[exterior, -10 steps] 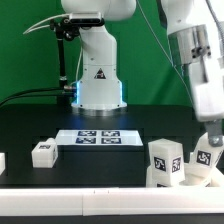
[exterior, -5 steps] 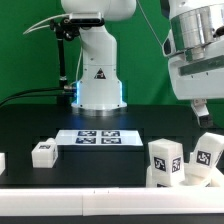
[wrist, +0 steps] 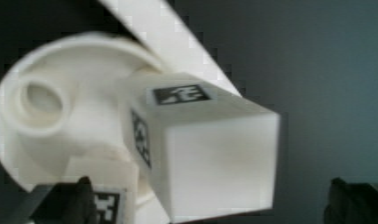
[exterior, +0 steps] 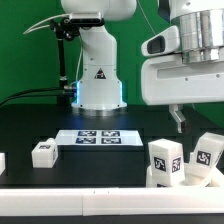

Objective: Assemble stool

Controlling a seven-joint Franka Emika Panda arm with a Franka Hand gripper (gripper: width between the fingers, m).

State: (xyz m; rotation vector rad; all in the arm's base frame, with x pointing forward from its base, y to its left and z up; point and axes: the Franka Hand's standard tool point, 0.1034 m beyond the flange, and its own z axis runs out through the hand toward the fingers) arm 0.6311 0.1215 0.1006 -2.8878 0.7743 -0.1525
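Note:
The white round stool seat [exterior: 190, 177] lies at the front on the exterior view's right. Two white tagged legs stand in its sockets: one upright [exterior: 165, 160], one tilted [exterior: 207, 152]. A third leg [exterior: 42, 153] lies loose on the black table toward the exterior view's left. My gripper [exterior: 179, 119] hangs open and empty above the seat, clear of both legs. In the wrist view the seat [wrist: 44, 90] shows an empty socket, one leg [wrist: 204, 140] stands large below my open gripper [wrist: 212, 205], and the other leg's tag [wrist: 111, 200] shows by one fingertip.
The marker board [exterior: 98, 137] lies flat in front of the robot base [exterior: 98, 85]. A long white bar [exterior: 80, 190] edges the table's front. A small white part [exterior: 2, 161] sits at the exterior view's far left edge.
My gripper has risen from the tilted leg on the seat and turned well round, hardly moving sideways. That leg stays in the seat, free of the fingers.

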